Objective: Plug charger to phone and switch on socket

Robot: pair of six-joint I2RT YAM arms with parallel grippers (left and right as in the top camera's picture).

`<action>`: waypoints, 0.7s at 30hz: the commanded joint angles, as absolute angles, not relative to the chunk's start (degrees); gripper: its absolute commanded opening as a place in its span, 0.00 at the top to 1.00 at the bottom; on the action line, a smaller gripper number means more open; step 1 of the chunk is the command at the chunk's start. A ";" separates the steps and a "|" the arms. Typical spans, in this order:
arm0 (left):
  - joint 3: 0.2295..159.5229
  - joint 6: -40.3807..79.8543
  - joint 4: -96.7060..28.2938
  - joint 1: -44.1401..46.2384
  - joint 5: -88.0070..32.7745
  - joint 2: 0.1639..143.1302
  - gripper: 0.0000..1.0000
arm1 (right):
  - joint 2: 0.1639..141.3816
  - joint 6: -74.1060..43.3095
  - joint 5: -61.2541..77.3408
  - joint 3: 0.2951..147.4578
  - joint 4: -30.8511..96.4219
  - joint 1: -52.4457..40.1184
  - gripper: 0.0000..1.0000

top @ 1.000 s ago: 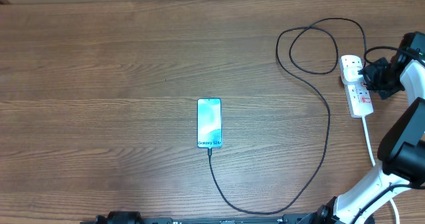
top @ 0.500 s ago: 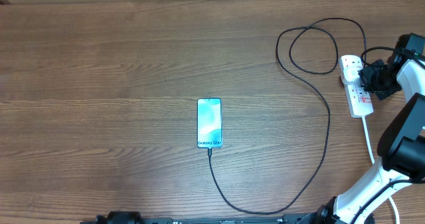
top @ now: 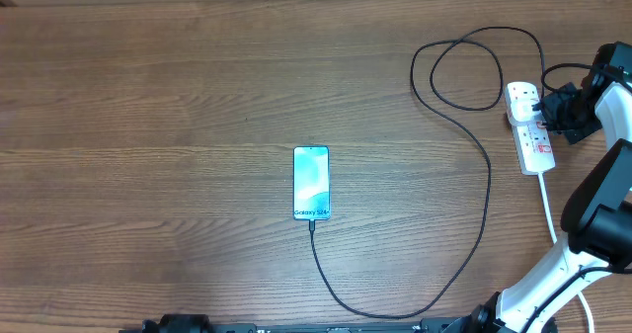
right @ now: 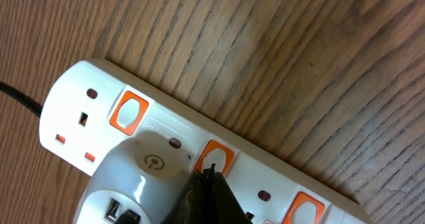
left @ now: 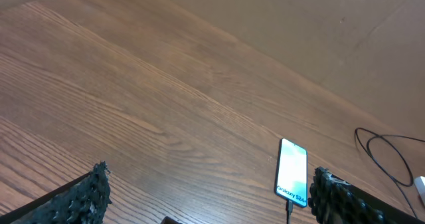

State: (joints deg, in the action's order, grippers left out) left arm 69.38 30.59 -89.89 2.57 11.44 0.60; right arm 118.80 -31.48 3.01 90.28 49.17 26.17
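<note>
Nearest us, our left gripper (left: 211, 179) hangs above the tabletop (top: 148, 125) with its fingers spread wide. The phone (top: 311, 183) lies face up at mid-tabletop, the charger (top: 487, 190) plugged into its near end. Far right, our right gripper (right: 209, 176), pinched together, touches an orange switch (right: 224, 155) on the socket (top: 528, 127).

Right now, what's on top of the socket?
A white adapter is plugged into the socket. The shut right gripper sits over an orange switch, covering its lower part. The outlet under the adapter is hidden, and contact with the switch can't be confirmed.
</note>
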 commanded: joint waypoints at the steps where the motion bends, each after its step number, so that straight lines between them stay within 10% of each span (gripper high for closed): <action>1: 69.87 31.55 -89.78 2.26 12.16 0.25 0.00 | 119.48 -31.40 5.65 92.03 47.55 24.71 0.96; 21: 69.87 31.57 -89.80 2.26 12.16 0.25 0.00 | 123.11 -31.00 5.67 91.96 48.71 21.80 0.96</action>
State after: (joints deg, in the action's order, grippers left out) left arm 69.38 30.59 -89.89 2.57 11.44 0.60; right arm 121.21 -31.29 0.45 90.65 49.12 24.80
